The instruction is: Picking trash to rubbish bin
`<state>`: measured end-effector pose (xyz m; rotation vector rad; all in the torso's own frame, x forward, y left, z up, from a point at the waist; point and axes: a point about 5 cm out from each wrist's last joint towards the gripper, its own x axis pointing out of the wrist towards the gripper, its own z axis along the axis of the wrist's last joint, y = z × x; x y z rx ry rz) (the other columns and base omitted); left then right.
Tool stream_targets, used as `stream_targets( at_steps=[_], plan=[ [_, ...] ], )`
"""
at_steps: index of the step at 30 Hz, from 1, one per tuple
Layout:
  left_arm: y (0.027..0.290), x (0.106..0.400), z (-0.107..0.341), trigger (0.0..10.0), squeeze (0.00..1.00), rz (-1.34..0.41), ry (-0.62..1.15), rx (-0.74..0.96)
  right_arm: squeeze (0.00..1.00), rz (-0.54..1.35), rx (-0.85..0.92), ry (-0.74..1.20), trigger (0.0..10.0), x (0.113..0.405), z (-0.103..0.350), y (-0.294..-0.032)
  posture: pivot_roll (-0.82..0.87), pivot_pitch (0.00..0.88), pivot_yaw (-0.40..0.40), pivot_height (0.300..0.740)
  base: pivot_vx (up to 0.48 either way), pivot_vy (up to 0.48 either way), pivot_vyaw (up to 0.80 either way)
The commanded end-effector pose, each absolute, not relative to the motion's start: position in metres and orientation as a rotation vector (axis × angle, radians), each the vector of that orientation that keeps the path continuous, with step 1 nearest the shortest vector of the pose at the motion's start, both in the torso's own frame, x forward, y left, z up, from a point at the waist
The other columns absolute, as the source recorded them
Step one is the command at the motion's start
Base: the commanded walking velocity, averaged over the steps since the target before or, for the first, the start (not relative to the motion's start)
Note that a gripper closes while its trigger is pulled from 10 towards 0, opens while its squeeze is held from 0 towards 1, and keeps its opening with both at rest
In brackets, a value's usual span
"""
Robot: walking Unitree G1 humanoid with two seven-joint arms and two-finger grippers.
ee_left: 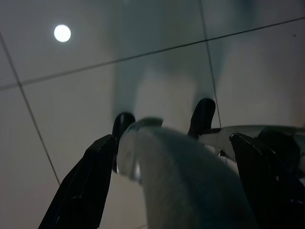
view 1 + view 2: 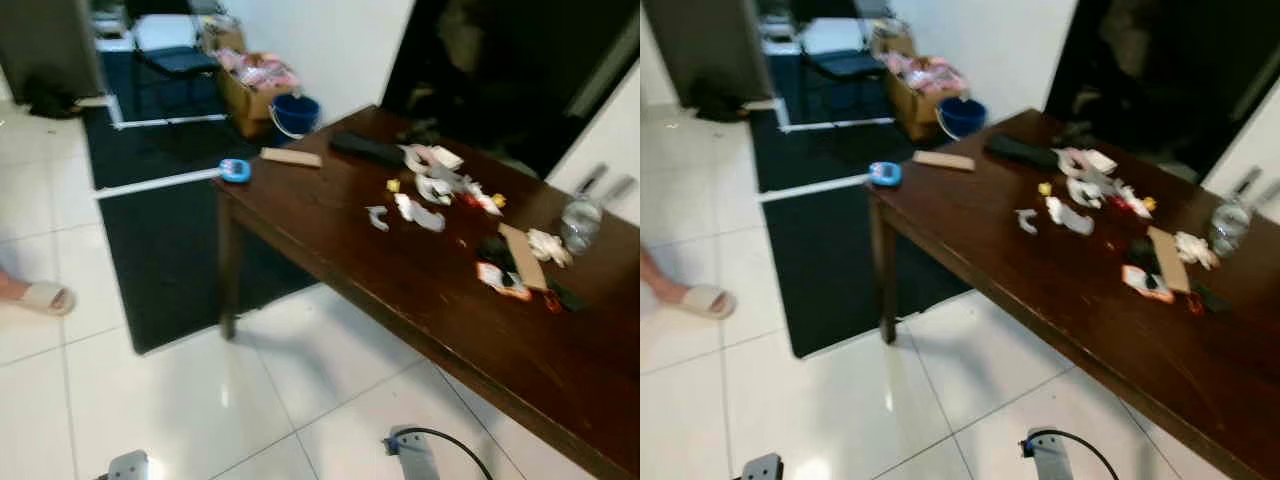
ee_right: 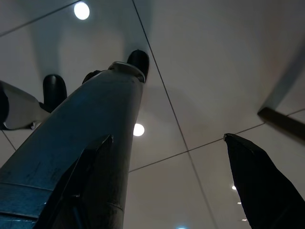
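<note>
1. Standing on pale glossy floor tiles (image 2: 150,390) short of a long dark brown wooden table (image 2: 330,230); view slightly blurred.
2. Strewn over the tabletop, toward its far right part: a cluster of crumpled white paper scraps and small coloured wrappers (image 2: 430,185), a flat tan cardboard piece (image 2: 522,255), a red-and-white wrapper (image 2: 500,280), a clear plastic bottle (image 2: 580,222) near the far edge.
3. Also on the table: a black oblong remote-like object (image 2: 367,148), a pale wooden strip (image 2: 291,157), and a small blue round object (image 2: 235,170) at the near left corner.
4. Beyond the table, on the floor beside a cardboard box: a blue bucket (image 2: 295,113), possibly the bin, though hard to say for certain.
5. Left gripper (image 1: 176,191) hanging low over the tiles, fingers spread apart, nothing held.
6. Right gripper (image 3: 176,191) likewise hanging idle, fingers wide apart and empty.
7. A person's foot in a pale slipper (image 2: 40,296) at the left edge.
8. Progress judged as barely begun: all litter lying on the table, nothing gripped, approach and first pick yet to come.
</note>
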<state>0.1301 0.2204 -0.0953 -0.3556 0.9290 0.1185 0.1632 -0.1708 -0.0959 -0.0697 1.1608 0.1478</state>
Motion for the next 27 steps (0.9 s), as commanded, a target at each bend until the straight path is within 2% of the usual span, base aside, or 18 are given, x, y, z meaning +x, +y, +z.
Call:
stream_targets(
  at_steps=[1,27],
  plan=[
    [0.2165,0.1269,-0.0972,10.0,0.00,0.118,0.940,-0.370,0.00,0.155,-0.078,1.218,10.0,0.1482,-0.1017,-0.1720,0.18,0.080,-0.067,0.740,0.000,0.000,-0.80],
    [0.2169,0.1276,-0.0969,10.0,0.00,0.103,0.948,-0.346,0.00,0.172,-0.102,1.233,10.0,0.1409,-0.1044,-0.1708,0.19,0.067,-0.062,0.740,0.000,0.000,-0.80]
  ],
)
